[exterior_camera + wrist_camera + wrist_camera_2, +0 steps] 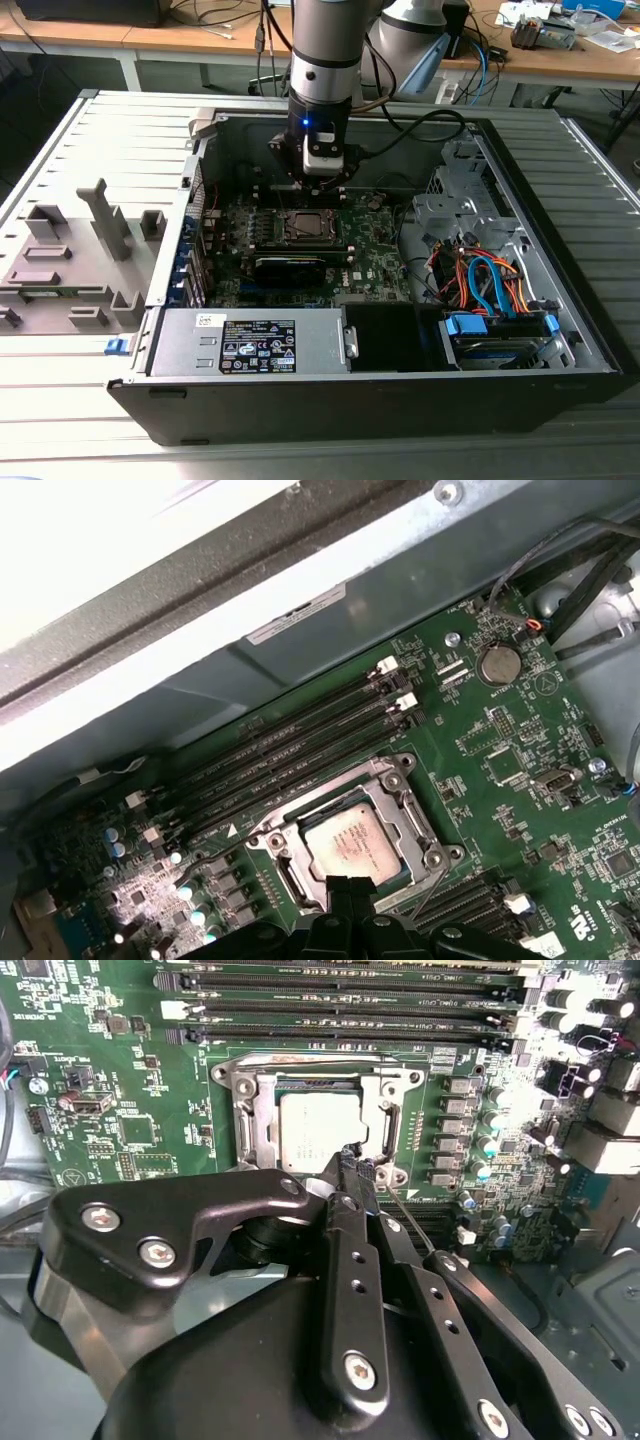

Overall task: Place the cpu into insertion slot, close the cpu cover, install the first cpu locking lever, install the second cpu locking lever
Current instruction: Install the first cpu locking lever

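The cpu [315, 1128] lies flat in the insertion slot [304, 226] on the green motherboard, its silver-grey top showing. The cpu cover [258, 1110] is down over it as a silvery frame around the chip. In the first wrist view the cpu [349, 841] sits inside the cover [403, 805]. One thin locking lever [300, 1058] lies along the socket's edge by the memory slots. Another thin wire lever [410, 1222] slants up beside my fingers. My gripper [352, 1163] is shut, its black tips at the socket's edge just over the cpu's corner; whether they pinch the lever is hidden.
Long black memory slots [340, 1005] run beside the socket. A black expansion card [290, 268] sits in front of it. The power supply [250, 342] and a drive bay with orange and blue cables [490, 280] fill the case's near side. Grey fixtures [70, 260] stand outside at the exterior view's left.
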Tool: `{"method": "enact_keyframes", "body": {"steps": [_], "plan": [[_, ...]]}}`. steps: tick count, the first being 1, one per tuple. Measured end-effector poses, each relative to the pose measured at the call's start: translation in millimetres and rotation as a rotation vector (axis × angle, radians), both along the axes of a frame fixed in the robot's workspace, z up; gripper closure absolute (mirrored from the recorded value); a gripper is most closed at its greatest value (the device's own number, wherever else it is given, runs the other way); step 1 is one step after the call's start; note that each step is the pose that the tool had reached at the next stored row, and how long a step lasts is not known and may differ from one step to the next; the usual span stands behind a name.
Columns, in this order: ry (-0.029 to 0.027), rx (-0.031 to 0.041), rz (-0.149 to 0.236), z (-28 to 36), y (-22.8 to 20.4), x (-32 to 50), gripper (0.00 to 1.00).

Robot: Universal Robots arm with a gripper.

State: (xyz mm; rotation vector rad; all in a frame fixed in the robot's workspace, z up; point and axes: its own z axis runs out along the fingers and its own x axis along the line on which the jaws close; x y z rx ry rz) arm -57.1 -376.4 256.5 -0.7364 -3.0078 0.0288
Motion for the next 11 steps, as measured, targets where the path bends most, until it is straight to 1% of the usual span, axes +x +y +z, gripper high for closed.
{"method": "enact_keyframes", "body": {"steps": [11], "plan": [[0.0000,0.0001,0.022,0.0,0.0,0.0,0.89]]}}
